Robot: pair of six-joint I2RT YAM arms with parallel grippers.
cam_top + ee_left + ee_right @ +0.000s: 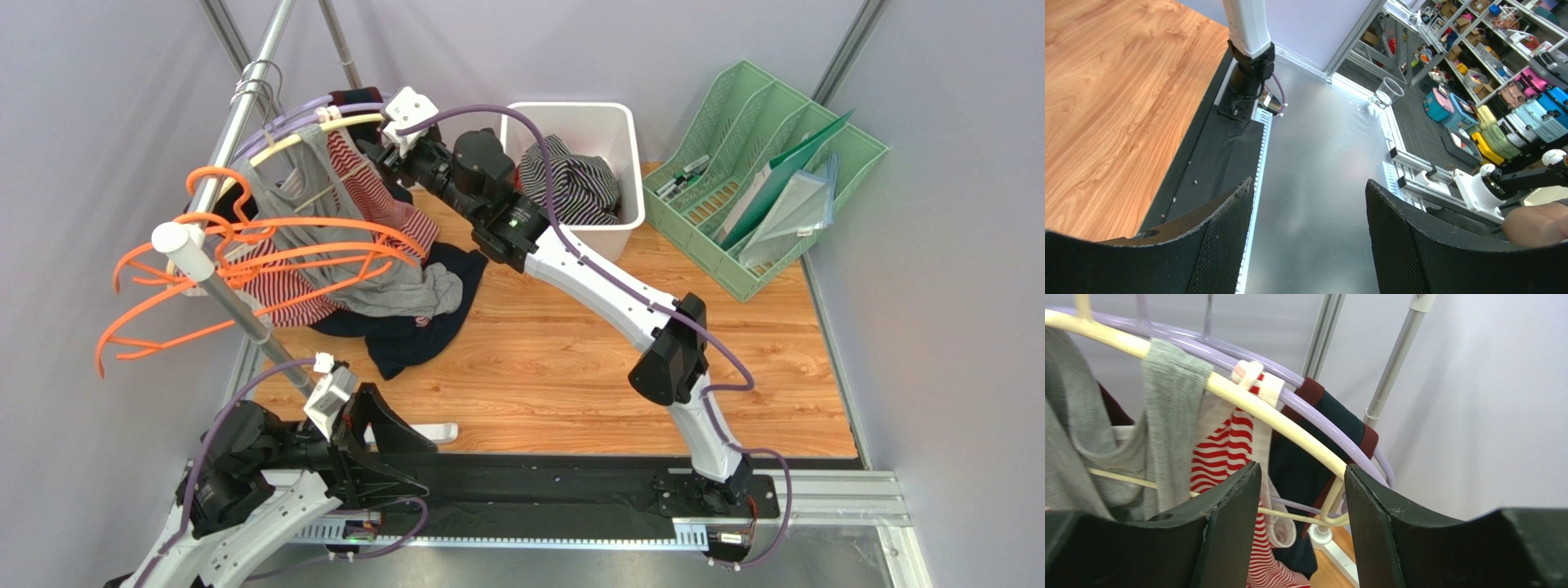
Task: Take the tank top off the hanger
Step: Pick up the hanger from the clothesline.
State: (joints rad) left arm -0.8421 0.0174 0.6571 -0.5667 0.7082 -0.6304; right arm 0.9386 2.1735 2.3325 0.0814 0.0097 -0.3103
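Grey tank top (1161, 416) is hanging ahead and left of my right gripper (1301, 471), strap lying over the cream hanger (1278, 425), whose arm is slanting across the gap between spread, empty jaws. My left gripper (1309, 184), likewise spread, is sitting far off.

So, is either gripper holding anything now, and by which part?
Nothing is held. The right gripper stands open close to the cream hanger, not closed on it; the left gripper is open and empty.
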